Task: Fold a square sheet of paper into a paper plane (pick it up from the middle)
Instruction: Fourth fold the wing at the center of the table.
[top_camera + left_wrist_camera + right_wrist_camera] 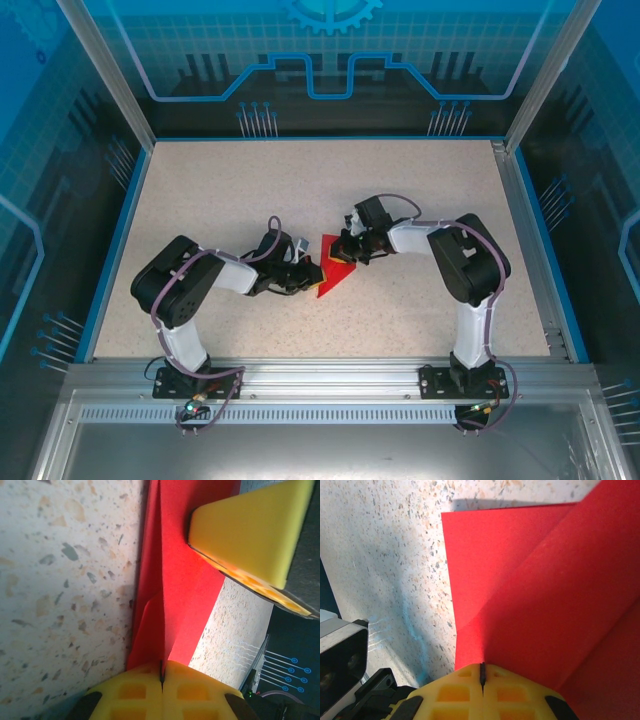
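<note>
The red square sheet of paper (333, 270) lies partly folded in the middle of the table, between my two grippers. My left gripper (308, 276) meets it from the left. In the left wrist view a raised fold of the sheet (170, 595) runs into the seam of the shut yellow fingertips (135, 692) of the left gripper (162, 678). My right gripper (347, 250) comes in from the right. In the right wrist view it (482, 674) is shut, with a lifted flap of the sheet (530, 590) ending at its seam. One right gripper finger (250, 530) rests on the paper.
The speckled tabletop (250, 190) stretches around the paper, bounded by a blue rim (118, 240) and metal frame posts. Both arm bases (190, 375) sit on the rail at the near edge.
</note>
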Tool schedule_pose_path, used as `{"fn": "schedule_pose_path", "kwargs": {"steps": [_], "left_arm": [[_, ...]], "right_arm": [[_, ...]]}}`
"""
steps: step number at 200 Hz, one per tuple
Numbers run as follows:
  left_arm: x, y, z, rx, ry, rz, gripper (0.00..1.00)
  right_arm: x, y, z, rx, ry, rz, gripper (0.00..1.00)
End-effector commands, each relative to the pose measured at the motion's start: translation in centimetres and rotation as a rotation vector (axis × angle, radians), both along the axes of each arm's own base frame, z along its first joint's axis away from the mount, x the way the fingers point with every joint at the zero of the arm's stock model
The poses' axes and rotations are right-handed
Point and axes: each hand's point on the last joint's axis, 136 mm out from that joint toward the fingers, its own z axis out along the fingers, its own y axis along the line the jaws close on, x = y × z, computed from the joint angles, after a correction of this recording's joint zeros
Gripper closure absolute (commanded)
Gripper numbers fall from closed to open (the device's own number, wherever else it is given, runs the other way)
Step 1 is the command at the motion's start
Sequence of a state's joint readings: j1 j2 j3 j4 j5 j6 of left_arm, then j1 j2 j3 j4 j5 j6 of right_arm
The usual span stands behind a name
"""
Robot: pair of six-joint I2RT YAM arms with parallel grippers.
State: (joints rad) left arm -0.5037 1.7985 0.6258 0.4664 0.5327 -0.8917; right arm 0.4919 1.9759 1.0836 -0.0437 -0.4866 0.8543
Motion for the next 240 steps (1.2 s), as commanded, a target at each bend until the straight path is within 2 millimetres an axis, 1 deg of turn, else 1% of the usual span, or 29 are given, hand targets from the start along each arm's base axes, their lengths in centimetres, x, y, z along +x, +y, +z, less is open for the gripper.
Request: {"fn": "schedule_pose_path", "kwargs": {"steps": [1,18,37,63,108,138,173,214,240], "left_arm": [[-1.1,0.8,-2.2,0.046,0.072,0.006,0.96],[-1.1,0.5,-1.6,0.026,0.066,-0.007,0.89],[-1.1,0.1,-0.6,0.002,0.057,-0.024,0.84],[-1.0,-0.1,0.5,-0.011,0.034,-0.032,0.82],[-0.9,-0.2,1.4,-0.027,0.027,-0.025,0.79],[-1.0,0.0,1.6,-0.028,0.030,-0.014,0.79],[-0.9,-0.4,2.0,-0.055,0.034,-0.018,0.82],[-1.4,-0.3,1.5,-0.052,0.056,-0.032,0.82],[-1.7,-0.6,1.3,-0.075,0.067,-0.054,0.89]], "right_arm": [[-0.1,-0.9,-1.2,-0.047,0.030,0.001,0.96],[-0.5,-1.3,-1.8,-0.074,0.047,0.005,0.96],[-0.9,-1.4,-2.4,-0.076,0.062,0.014,0.96],[-1.3,-1.5,-2.8,-0.080,0.067,0.019,0.96],[-1.5,-1.5,-3.0,-0.085,0.070,0.029,0.96],[-1.6,-1.5,-3.1,-0.086,0.073,0.035,0.96],[-1.6,-1.5,-3.4,-0.092,0.078,0.039,0.96],[-1.6,-1.5,-3.4,-0.090,0.080,0.040,0.96],[-1.7,-1.5,-3.4,-0.091,0.083,0.045,0.95]]}}
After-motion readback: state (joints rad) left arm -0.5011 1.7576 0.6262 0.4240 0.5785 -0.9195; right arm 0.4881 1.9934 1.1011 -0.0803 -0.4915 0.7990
